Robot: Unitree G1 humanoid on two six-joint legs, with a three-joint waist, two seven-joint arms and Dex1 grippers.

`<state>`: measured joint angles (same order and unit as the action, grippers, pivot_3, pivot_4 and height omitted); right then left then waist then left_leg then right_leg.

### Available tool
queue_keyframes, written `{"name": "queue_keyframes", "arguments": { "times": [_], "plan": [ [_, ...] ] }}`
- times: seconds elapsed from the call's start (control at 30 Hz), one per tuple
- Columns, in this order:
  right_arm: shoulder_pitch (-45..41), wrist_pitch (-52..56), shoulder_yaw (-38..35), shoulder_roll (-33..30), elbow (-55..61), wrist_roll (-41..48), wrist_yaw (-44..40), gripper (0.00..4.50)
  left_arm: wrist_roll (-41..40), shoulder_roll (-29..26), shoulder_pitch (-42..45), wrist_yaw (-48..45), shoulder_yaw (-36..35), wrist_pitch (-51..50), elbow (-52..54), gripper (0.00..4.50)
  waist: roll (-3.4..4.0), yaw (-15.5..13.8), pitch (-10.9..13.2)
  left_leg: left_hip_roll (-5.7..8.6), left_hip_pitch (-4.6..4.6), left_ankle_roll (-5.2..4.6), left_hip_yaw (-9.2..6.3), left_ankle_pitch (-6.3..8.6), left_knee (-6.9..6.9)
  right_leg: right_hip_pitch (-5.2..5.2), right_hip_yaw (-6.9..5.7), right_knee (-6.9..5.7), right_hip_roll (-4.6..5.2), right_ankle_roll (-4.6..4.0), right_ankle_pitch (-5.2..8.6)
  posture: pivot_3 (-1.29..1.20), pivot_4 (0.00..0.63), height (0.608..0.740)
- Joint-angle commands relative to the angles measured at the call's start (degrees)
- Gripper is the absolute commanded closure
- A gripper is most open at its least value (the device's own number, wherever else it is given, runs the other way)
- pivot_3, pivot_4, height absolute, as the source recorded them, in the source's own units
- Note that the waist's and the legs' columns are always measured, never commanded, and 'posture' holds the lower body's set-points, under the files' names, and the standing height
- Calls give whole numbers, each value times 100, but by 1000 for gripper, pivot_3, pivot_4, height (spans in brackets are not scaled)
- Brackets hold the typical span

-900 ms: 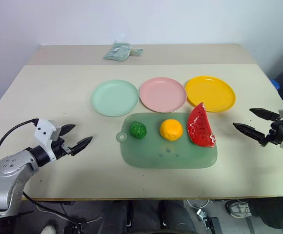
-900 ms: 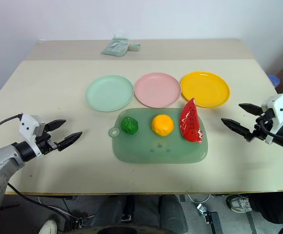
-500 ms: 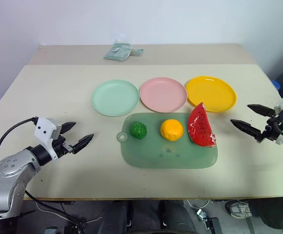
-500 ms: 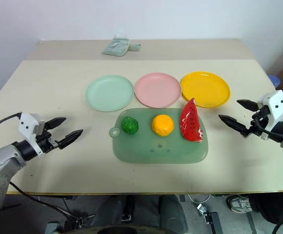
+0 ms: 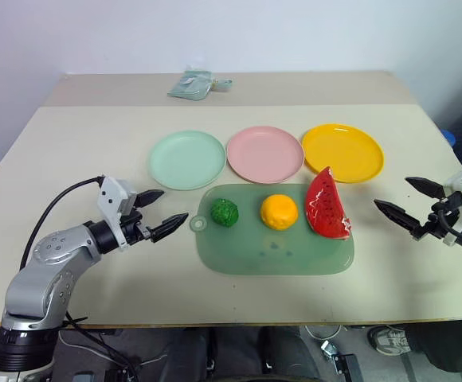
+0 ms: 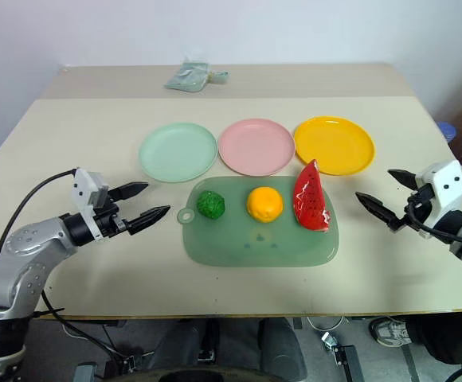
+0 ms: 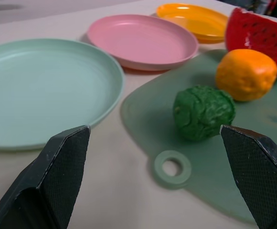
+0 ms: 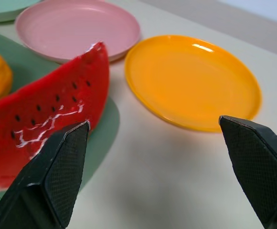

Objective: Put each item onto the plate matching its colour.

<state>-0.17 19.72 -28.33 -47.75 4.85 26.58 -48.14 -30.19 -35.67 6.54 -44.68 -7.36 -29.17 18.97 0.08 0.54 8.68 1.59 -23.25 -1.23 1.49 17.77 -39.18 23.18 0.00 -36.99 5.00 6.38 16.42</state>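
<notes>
nothing has been sorted yet: the bumpy green ball (image 5: pixel 225 212), the orange fruit (image 5: pixel 279 212) and the red watermelon wedge (image 5: pixel 328 205) are all seen lying in a row on the translucent green mat (image 5: pixel 275 251) in the lower middle of the frame, while the mint green plate (image 5: pixel 187 159), pink plate (image 5: pixel 265 153) and yellow plate (image 5: pixel 343 152) sit bare just above it. the step in hand is judged to be the approach to the first pick.

the left gripper (image 5: pixel 158 212) is seen at the left of the mat, just beside its ring-shaped tab, with its fingers spread wide and nothing held or touched; in its wrist view the green ball is framed between them. the next move is judged to call for a short reach forward so the ball is straddled before the fingers are closed.

the right gripper (image 5: pixel 406 203) is held at the right of the frame, apart from the watermelon wedge, likewise spread wide and empty.
</notes>
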Motion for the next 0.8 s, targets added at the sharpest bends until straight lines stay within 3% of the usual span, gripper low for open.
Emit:
{"name": "queue_keyframes", "arguments": {
  "times": [0.03,0.27,0.53,0.63,0.73,0.8],
  "plan": [
    [-147,145,-384,-45,370,316,128,64,238,69,408,-211,492,260,-15,0,0,-28,0,1,0,0,0,0,-1,-1,0,0,0,0,0,0,150,740],
    [67,908,-537,-361,1300,1054,-275,64,1048,299,1301,-594,1511,789,-1047,0,0,-96,0,2,0,-1,0,0,-2,0,-1,-1,-5,1,0,0,150,740],
    [565,1109,-485,-252,1913,1154,-290,64,1424,684,1655,-759,1868,1134,-1760,0,-2,-132,1,2,-2,-11,-1,4,-10,-4,-1,0,-4,2,-1,0,150,740],
    [580,1110,-453,-208,1965,1163,-246,0,1398,807,1674,-735,1789,1130,-1830,864,-2,-126,1,2,-2,-6,-1,1,-10,-3,-1,-2,-5,2,-1,0,150,740],
    [563,1070,-406,-178,1943,1135,-236,0,1457,813,1650,-734,1783,1159,-1830,2300,-3,-126,1,2,-2,-6,0,1,-10,-2,-1,-3,-5,2,-1,0,150,740],
    [519,1044,-379,-173,1896,1117,-247,0,1476,837,1605,-622,1689,1197,-1794,2590,-2,-126,1,2,-2,-5,0,1,-10,-2,-1,-3,-5,2,-1,0,150,740]
  ]
}}
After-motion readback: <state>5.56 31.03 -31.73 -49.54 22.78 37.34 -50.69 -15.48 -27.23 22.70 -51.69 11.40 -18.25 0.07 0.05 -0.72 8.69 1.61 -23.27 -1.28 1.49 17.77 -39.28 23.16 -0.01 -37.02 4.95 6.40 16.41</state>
